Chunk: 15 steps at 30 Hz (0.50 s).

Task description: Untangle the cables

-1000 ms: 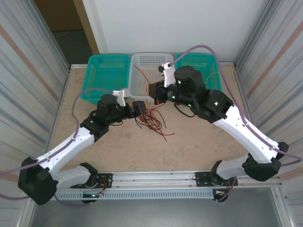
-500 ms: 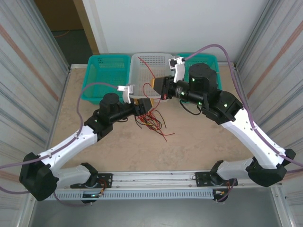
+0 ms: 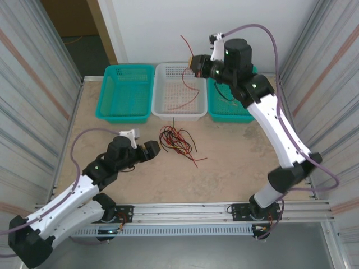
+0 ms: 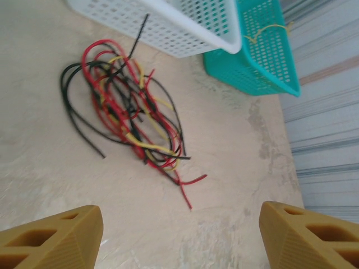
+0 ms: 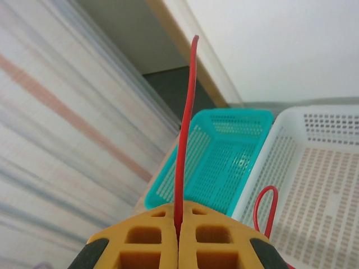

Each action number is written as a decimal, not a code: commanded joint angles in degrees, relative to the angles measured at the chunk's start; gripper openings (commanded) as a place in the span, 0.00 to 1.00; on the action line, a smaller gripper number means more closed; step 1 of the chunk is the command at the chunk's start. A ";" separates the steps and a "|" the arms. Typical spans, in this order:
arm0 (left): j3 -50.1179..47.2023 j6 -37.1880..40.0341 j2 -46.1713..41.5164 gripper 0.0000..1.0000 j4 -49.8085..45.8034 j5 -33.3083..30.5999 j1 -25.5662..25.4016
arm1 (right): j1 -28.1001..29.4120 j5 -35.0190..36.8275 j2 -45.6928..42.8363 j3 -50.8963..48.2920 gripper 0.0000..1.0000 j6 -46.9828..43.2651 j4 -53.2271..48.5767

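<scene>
As the cables (image 4: 132, 112) look thin, light and limp, the spread left gripper (image 4: 179, 232) should take one free end; the right gripper (image 5: 178, 216) pinches a red cable (image 5: 182, 134).

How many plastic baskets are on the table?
3, along the back edge: left teal basket, white basket in the middle, right teal basket, partly hidden.

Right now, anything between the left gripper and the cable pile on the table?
Nothing visible. The left gripper is open, with bare table between it and the cable pile. The white basket sits beyond the pile, out of the path.
</scene>
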 commanded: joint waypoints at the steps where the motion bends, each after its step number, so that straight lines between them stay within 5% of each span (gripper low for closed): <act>1: -0.62 -3.10 -1.80 0.74 -5.29 -2.91 -0.15 | -2.47 -3.30 7.80 7.23 0.00 -1.33 -1.88; 7: 1.43 -3.64 1.26 0.75 -8.67 -3.58 -0.18 | -5.22 -4.97 25.80 24.64 0.19 -1.21 -10.90; 10: 3.54 -3.37 3.96 0.74 -11.17 -3.78 -0.10 | -5.22 -4.02 30.53 30.30 0.51 -2.04 -16.70; 15: 5.64 -2.46 7.12 0.75 -12.65 -2.05 1.61 | -0.45 2.25 19.09 10.01 0.59 -6.32 -12.59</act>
